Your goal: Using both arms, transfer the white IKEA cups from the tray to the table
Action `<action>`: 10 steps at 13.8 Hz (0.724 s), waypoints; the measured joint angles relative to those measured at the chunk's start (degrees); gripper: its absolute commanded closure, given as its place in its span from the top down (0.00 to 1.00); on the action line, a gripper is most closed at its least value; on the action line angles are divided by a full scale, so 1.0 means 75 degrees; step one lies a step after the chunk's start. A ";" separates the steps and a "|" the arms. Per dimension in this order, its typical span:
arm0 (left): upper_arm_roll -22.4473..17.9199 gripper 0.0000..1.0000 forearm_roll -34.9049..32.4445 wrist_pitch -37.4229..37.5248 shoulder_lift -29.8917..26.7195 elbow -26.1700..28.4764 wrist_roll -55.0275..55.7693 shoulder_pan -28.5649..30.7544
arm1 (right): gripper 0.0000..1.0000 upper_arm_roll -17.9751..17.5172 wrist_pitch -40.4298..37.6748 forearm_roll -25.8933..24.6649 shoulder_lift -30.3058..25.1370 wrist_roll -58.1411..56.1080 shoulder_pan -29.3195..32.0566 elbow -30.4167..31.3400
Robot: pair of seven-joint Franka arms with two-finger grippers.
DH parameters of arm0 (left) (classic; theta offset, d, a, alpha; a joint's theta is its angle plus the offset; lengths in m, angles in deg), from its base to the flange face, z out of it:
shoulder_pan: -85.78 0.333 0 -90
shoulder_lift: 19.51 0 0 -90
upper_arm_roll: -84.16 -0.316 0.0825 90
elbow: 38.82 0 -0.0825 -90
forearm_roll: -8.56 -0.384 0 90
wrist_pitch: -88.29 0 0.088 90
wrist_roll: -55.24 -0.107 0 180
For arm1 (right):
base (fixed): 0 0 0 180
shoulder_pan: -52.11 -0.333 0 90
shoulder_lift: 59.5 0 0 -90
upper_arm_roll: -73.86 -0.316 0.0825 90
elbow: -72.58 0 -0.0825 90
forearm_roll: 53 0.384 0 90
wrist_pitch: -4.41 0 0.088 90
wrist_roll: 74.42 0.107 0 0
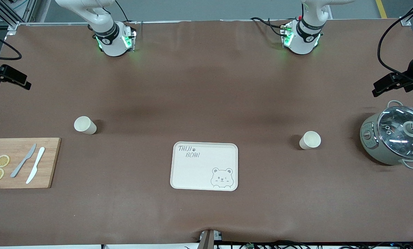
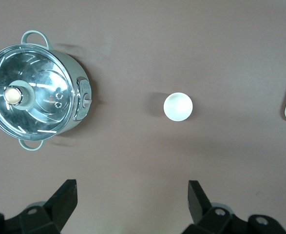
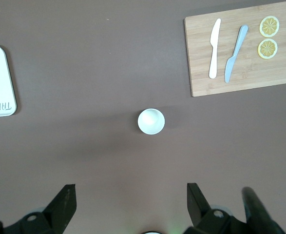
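Note:
Two white IKEA cups stand upright on the brown table. One cup (image 1: 85, 125) is toward the right arm's end; it shows below my right gripper (image 3: 131, 197) in the right wrist view (image 3: 151, 121). The other cup (image 1: 310, 140) is toward the left arm's end; it shows below my left gripper (image 2: 132, 195) in the left wrist view (image 2: 178, 107). Both grippers are open, empty and high over the table. Both show in the front view, at the side edges.
A cream bear-printed tray (image 1: 199, 173) lies between the cups, nearer the front camera. A wooden cutting board (image 1: 51, 162) with two knives and lemon slices lies at the right arm's end. A grey pot (image 1: 395, 140) with a glass lid stands at the left arm's end.

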 measured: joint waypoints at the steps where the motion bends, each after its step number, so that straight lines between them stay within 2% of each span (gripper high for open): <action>1: 0.0000 1.00 0.0000 0.0000 0.0001 0.0000 0.0000 0.0001 | 1.00 0.0000 0.0000 0.0000 0.0000 0.0000 0.0000 0.0000; 5: 0.0011 1.00 0.0001 -0.0003 0.0002 0.0000 0.0000 -0.0051 | 1.00 -0.0013 0.0000 0.0000 0.0000 0.0000 0.0013 0.0000; 10: 0.0422 1.00 0.0013 -0.0004 0.0023 0.0000 0.0008 -0.0395 | 1.00 -0.0539 -0.0010 0.0001 0.0000 0.0000 0.0412 0.0000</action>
